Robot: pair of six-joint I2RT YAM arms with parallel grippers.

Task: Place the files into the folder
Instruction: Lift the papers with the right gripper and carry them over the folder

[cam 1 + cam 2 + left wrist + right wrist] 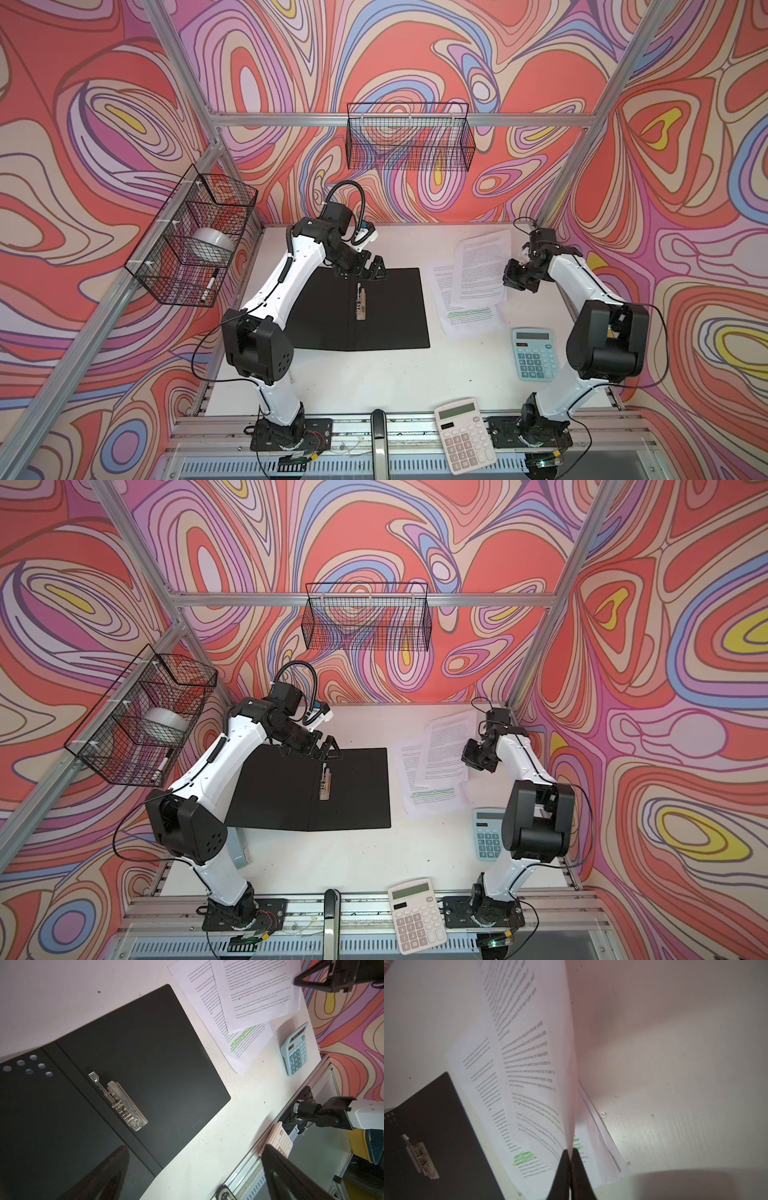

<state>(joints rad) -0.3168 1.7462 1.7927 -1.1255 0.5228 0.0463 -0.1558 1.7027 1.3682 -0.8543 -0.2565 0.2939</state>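
The folder (395,311) (357,791) (145,1053) lies open and flat mid-table, black inside up, with a metal clip (360,303) (118,1101) at its spine. The files (482,266) (446,746) (255,995) lie fanned just right of it, and the lowest sheet shows green highlighted lines (473,316) (523,1156). My right gripper (513,276) (473,756) (569,1152) is shut on the right edge of the top sheet (533,1064), which curls up off the others. My left gripper (374,272) (328,750) (194,1153) hangs open above the folder's far edge, holding nothing.
A light blue calculator (535,354) (295,1051) lies near the files on the right. A pale pink calculator (464,434) sits on the front rail. A wire basket (195,237) with a tape roll hangs on the left wall, another basket (409,137) on the back wall.
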